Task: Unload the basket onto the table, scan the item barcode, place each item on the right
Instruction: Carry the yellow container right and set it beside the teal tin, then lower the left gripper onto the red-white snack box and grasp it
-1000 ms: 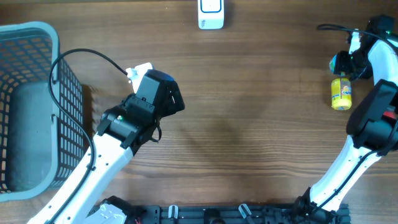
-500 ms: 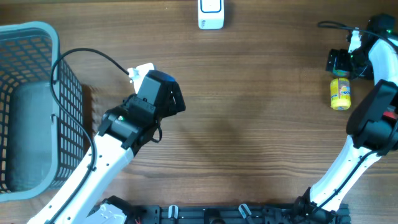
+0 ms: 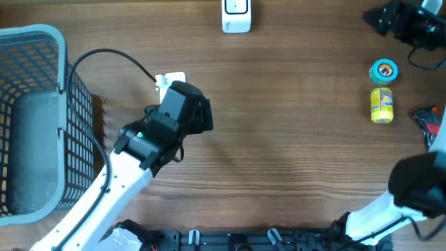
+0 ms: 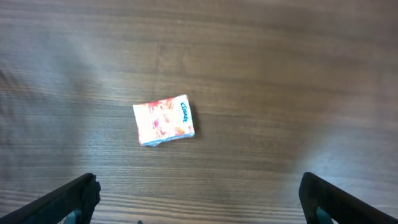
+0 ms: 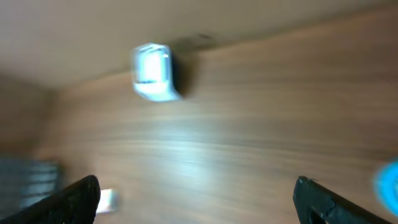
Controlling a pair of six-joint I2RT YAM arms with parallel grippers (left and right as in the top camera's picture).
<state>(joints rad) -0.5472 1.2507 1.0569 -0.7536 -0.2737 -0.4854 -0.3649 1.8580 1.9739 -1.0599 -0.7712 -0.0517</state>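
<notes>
A basket (image 3: 42,33) sits at the tabletop's (image 3: 293,153) left edge, with a small box (image 4: 163,121) to its right. What may be a scanner (image 3: 236,15) stands at the far edge. At the right, a round tub (image 3: 384,70) lies behind a bottle (image 3: 381,104).

Right claw (image 5: 196,196) has opened and drawn back from the blue-lidded can (image 3: 384,70); left arm (image 3: 150,132) nudged right.
</notes>
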